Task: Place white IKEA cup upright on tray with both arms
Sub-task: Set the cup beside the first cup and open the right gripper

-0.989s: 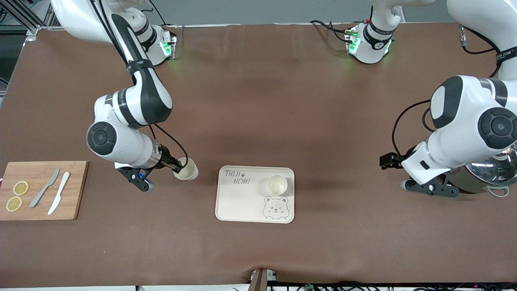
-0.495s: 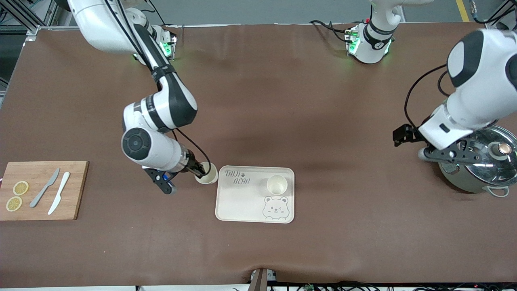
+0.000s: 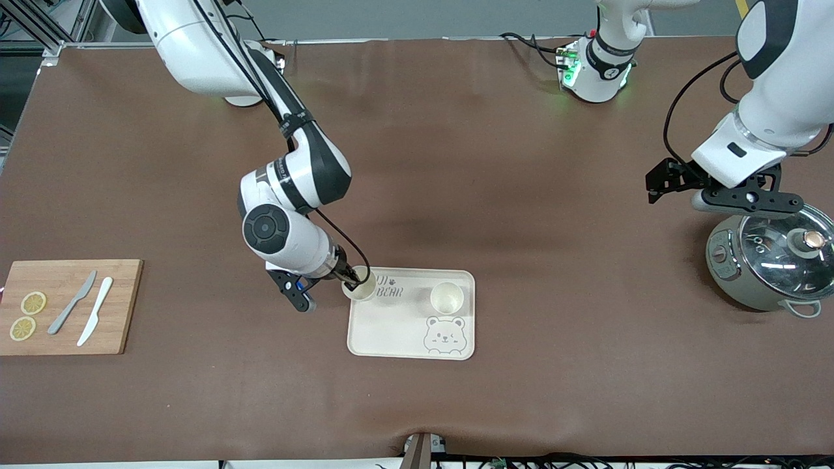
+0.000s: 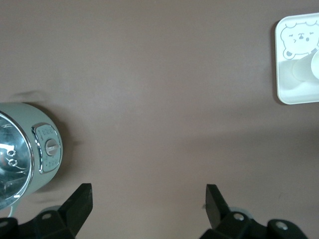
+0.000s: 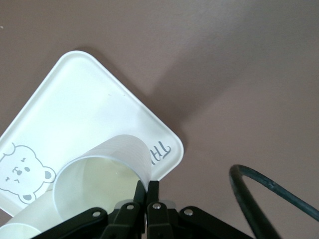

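Observation:
My right gripper (image 3: 350, 281) is shut on the rim of a white cup (image 3: 360, 287) and holds it over the corner of the cream tray (image 3: 391, 326) nearest the right arm's end, by the lettering. In the right wrist view the fingers (image 5: 148, 191) pinch the cup's wall (image 5: 107, 167) above the tray (image 5: 75, 104). A second white cup (image 3: 447, 298) stands upright on the tray above the bear drawing. My left gripper (image 3: 658, 180) is open and empty, up over bare table beside the cooker; its fingertips (image 4: 79, 199) show wide apart.
A steel rice cooker (image 3: 769, 260) with a glass lid stands at the left arm's end. A wooden cutting board (image 3: 117, 306) with two knives and lemon slices lies at the right arm's end. A black cable (image 5: 259, 199) hangs by the right wrist.
My right gripper has carried the cup from the bare table toward the tray and is now over its corner. My left arm has risen and drawn back off the cooker.

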`<control>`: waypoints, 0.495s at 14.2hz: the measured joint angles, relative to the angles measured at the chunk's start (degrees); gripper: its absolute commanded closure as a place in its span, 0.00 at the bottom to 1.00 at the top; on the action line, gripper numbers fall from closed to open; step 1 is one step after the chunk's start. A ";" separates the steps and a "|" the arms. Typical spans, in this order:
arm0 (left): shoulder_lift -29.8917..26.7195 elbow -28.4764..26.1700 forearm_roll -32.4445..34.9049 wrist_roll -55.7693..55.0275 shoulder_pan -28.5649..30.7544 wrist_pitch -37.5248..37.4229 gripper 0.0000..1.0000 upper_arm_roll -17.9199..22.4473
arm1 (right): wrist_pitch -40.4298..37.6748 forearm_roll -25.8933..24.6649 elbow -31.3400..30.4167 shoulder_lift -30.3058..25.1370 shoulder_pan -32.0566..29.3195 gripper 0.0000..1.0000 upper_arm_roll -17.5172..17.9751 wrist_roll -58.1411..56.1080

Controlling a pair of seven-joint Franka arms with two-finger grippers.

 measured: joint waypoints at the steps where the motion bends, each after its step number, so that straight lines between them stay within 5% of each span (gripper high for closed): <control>1: -0.18 -0.77 0.00 0.00 0.00 0.00 0.00 0.00 | 1.22 -0.01 0.03 0.67 0.08 1.00 0.00 0.01; 7: -0.22 -3.42 -1.77 0.13 0.00 -0.05 0.00 -0.03 | 6.29 -0.02 0.11 4.55 0.70 1.00 0.00 0.61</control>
